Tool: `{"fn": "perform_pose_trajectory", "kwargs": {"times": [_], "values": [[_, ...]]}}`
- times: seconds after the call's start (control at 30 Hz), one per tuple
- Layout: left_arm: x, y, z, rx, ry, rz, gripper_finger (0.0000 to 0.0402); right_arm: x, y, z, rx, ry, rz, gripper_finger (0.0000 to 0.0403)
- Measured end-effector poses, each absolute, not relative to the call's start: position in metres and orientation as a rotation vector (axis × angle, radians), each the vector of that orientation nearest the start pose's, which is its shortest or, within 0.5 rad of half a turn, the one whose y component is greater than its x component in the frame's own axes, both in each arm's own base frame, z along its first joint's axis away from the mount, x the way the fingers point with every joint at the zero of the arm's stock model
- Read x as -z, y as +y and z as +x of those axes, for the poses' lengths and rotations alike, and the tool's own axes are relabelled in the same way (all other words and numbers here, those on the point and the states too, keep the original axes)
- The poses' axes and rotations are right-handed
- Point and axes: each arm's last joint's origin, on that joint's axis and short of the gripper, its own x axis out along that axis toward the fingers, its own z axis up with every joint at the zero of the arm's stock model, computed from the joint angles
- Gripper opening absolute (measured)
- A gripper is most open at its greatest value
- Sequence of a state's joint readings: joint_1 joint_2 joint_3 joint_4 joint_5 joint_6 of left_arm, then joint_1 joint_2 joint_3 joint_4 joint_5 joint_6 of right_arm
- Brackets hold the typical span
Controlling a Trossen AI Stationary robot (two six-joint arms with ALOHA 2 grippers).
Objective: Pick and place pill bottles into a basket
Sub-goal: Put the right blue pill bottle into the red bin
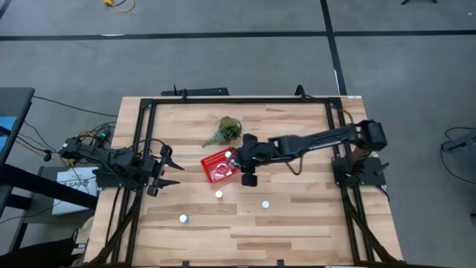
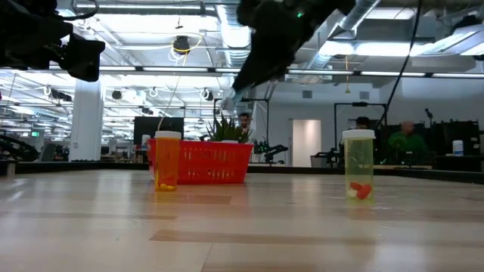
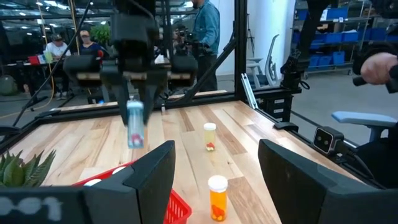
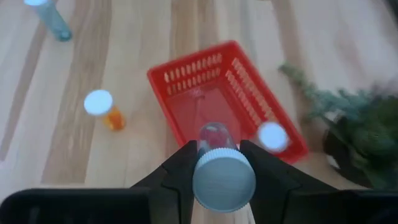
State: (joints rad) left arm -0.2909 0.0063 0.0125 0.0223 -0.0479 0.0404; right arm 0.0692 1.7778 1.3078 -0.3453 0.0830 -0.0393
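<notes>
The red basket (image 1: pixel 221 167) stands mid-table, with a white-capped pill bottle (image 4: pixel 272 135) inside it. My right gripper (image 1: pixel 239 159) hangs over the basket's right side, shut on a clear pill bottle with a white cap (image 4: pixel 224 177); the left wrist view also shows this bottle (image 3: pixel 135 121). Three more bottles stand upright on the table: an orange one (image 1: pixel 219 194), one to its right (image 1: pixel 265 203) and one near the front (image 1: pixel 183 218). My left gripper (image 1: pixel 167 171) is open and empty at the table's left edge. My right gripper pinches the bottle's upper end, just under the white cap (image 4: pixel 219 163), between its two fingers (image 4: pixel 180 165). The fingers point down from above. The bottle hangs tilted below them (image 3: pixel 135 134), lifted clear over the basket (image 4: pixel 211 93).
A green leafy plant in a dark pot (image 1: pixel 227 130) stands just behind the basket. A black frame (image 1: pixel 238 99) runs round the table. People stand in the room beyond the far side (image 3: pixel 205 31). Bare wood lies toward the near edge.
</notes>
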Motion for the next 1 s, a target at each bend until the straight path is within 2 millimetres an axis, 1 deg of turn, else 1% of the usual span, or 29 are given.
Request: {"fn": "perform_pose_trajectory", "kwargs": {"times": [0.17, 0.23, 0.3, 0.37, 0.53, 0.6, 0.87, 1.0], "values": [[-0.169, -0.027, 0.094, 0.243, -0.032, 0.030, 0.0222, -0.220, 0.021, 0.403, -0.051, 0.862, -0.094, 0.0111], [-0.169, -0.027, 0.094, 0.243, -0.032, 0.031, 0.0222, -0.214, 0.019, 0.405, -0.061, 0.911, -0.101, 0.0111], [-0.169, -0.027, 0.094, 0.243, -0.032, 0.039, 0.0222, -0.210, 0.020, 0.411, -0.067, 0.924, -0.112, 0.0111], [-0.169, -0.027, 0.094, 0.243, -0.032, 0.037, 0.0222, -0.207, 0.020, 0.411, -0.073, 0.969, -0.117, 0.0109], [-0.169, -0.027, 0.094, 0.243, -0.030, 0.030, 0.0222, -0.203, 0.021, 0.419, -0.108, 0.996, -0.130, 0.0109], [-0.169, -0.027, 0.094, 0.243, -0.031, 0.039, 0.0222, -0.201, 0.020, 0.418, -0.116, 1.016, -0.148, 0.0109], [-0.169, -0.027, 0.094, 0.243, -0.031, 0.036, 0.0222, -0.203, 0.006, 0.420, -0.098, 1.001, -0.155, 0.0109], [-0.169, -0.027, 0.094, 0.243, -0.030, 0.031, 0.0222, -0.203, 0.004, 0.420, -0.105, 1.000, -0.176, 0.0109]]}}
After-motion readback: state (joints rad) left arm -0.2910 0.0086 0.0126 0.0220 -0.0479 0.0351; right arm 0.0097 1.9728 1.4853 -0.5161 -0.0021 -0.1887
